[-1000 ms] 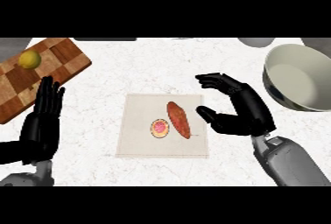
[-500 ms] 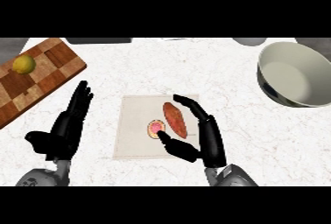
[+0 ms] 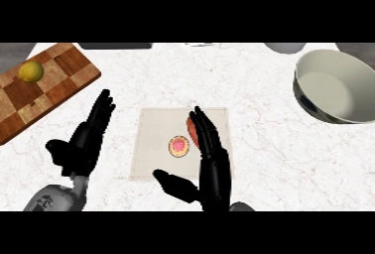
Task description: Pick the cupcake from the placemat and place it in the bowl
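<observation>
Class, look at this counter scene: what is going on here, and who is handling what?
A robot is working on a reddish food item beside a cupcake that sits on a placemat. Its right hand is open, fingers straight, just right of the cupcake and over the reddish food item; nothing is grasped yet. The left hand rests open, left of the placemat. The bowl waits at the upper right. A yellow fruit lies on a cutting board at the upper left.

Both hands were flat and open, fingers straight and pointing away from the body. Left hand (image 3: 84,141) sat lower left, right hand (image 3: 209,163) near centre, thumb out.
</observation>
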`<state>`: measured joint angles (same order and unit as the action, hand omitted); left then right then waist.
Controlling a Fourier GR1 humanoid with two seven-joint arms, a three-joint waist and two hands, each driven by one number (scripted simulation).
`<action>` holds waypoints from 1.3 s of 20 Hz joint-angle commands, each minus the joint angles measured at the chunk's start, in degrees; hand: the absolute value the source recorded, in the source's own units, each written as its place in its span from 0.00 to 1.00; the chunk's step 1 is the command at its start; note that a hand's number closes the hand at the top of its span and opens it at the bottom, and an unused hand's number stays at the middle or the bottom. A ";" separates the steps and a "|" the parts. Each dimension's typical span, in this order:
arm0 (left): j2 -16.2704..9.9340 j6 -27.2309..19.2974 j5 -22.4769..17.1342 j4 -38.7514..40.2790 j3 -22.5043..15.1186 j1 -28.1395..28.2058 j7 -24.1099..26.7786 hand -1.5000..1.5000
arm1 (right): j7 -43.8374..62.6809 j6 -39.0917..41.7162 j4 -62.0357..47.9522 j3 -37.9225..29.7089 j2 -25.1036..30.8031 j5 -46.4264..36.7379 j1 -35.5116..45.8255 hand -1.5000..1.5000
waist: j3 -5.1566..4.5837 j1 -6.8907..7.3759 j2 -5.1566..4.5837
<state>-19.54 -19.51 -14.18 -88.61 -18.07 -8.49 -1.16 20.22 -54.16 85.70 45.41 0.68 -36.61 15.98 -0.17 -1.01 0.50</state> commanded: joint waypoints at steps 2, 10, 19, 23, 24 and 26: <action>-0.03 1.05 -0.24 0.93 0.88 -0.60 -0.66 0.50 | 21.65 6.29 4.33 0.45 -0.65 -13.52 2.23 0.00 | -0.06 -0.29 0.20; 2.05 2.36 1.07 3.19 0.82 0.04 2.63 0.50 | 40.93 25.65 7.70 -4.30 -0.67 -8.35 11.08 0.00 | 0.09 0.95 -0.36; 4.80 0.55 4.94 0.95 -0.41 0.46 0.42 0.50 | 48.25 28.23 5.99 -0.09 -0.67 -3.53 11.23 0.00 | 0.16 1.23 -0.42; 6.44 1.25 6.92 0.81 -0.35 0.88 -0.01 0.50 | 42.93 23.24 0.46 0.35 -0.67 -0.58 11.96 0.00 | 0.17 1.48 -0.49; 4.51 3.57 5.13 0.21 3.27 -1.68 -3.29 0.50 | 39.24 26.57 5.48 -1.13 -0.67 -1.85 5.77 0.00 | 0.18 1.07 -0.45; 6.55 4.48 6.18 3.55 3.60 0.33 2.13 0.50 | 41.41 22.96 3.07 0.26 -0.67 -0.99 8.56 0.00 | 0.16 1.24 -0.49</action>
<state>-14.83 -15.88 -9.56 -86.52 -15.34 -9.20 -1.28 58.52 -29.03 89.52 44.22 0.17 -38.41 24.02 0.00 0.18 0.02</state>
